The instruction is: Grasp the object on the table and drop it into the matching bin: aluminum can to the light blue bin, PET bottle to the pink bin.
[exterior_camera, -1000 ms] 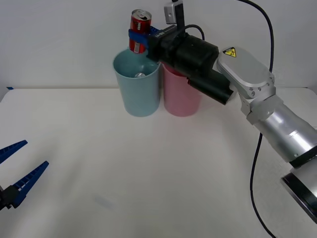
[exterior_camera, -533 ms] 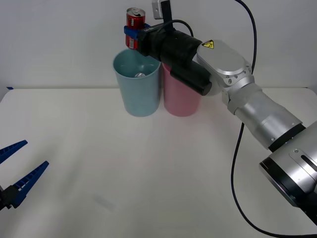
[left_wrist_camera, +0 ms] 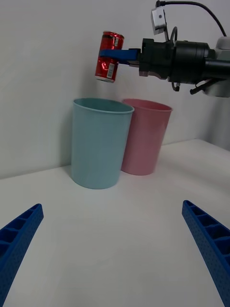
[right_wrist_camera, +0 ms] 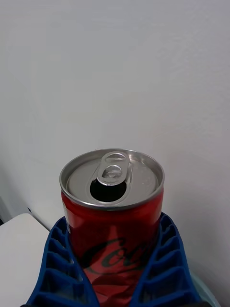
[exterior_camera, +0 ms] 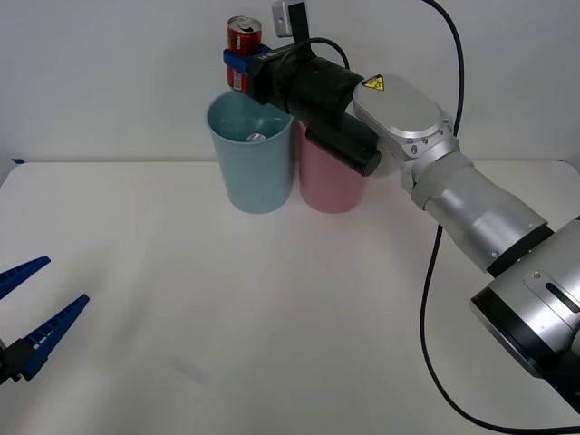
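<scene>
Since the right gripper (exterior_camera: 241,71) has its fingers clamped on the red can (exterior_camera: 242,38) right above the light blue bin (exterior_camera: 251,154), only the drop looks left, with the left gripper (exterior_camera: 27,315) idling fingers apart over the counter (exterior_camera: 272,317).

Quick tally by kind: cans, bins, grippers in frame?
Cans: 2, the red can held by the right gripper and a second can inside the light blue bin.
Bins: 2, the light blue bin and the pink bin.
Grippers: 2, right gripper and left gripper.
Total: 6

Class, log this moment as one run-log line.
right claw: holds aluminum can | above light blue bin | left claw: open, idle
</scene>
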You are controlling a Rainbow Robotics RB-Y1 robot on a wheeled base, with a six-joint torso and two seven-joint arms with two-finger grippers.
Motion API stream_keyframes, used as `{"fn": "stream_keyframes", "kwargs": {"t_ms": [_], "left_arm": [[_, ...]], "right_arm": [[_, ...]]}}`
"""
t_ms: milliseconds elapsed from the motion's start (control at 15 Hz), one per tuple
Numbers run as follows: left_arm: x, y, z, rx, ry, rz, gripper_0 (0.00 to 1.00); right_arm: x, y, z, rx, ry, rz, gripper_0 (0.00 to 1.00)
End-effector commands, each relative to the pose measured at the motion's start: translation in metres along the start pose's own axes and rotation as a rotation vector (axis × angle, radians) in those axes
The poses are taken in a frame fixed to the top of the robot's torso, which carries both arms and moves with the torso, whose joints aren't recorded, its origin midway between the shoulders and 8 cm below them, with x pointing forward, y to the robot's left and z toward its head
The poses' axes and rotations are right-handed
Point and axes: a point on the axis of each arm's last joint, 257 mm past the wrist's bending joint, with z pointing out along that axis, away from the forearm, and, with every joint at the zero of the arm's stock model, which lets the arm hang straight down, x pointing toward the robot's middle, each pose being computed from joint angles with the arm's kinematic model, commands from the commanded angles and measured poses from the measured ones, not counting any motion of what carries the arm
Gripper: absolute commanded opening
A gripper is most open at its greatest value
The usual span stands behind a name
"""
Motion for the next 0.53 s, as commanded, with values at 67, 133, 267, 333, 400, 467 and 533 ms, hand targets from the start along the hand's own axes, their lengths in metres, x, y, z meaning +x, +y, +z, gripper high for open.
{"fn": "stream_keyframes", "kwargs": {"t_ms": [67,133,267,333,400,467,533], "left_arm": [[0.0,0.0,0.0,0.0,0.0,0.0,1.0],[0.0,0.0,0.0,0.0,0.0,0.0,1.0],[0.0,0.0,0.0,0.0,0.0,0.0,1.0],[0.0,0.0,0.0,0.0,0.0,0.0,1.0],[0.0,0.0,0.0,0.0,0.0,0.0,1.0],[0.0,0.0,0.0,0.0,0.0,0.0,1.0],[0.0,0.0,0.0,0.0,0.0,0.0,1.0]], "right_arm": [[-0.0044,0.0009,0.0012,0.0,-0.006,-0.004,1.0],[-0.0059,0.0017,0.0016,-0.002,-0.008,-0.007,1.0],[-0.0065,0.0022,0.0017,-0.003,-0.009,-0.01,1.0],[-0.0076,0.0029,0.0018,-0.004,-0.011,-0.015,1.0],[-0.0081,0.0038,0.0019,-0.006,-0.012,-0.017,1.0],[-0.0087,0.0044,0.002,-0.007,-0.013,-0.018,1.0],[-0.0084,0.0046,0.0018,-0.008,-0.014,-0.02,1.0]]}}
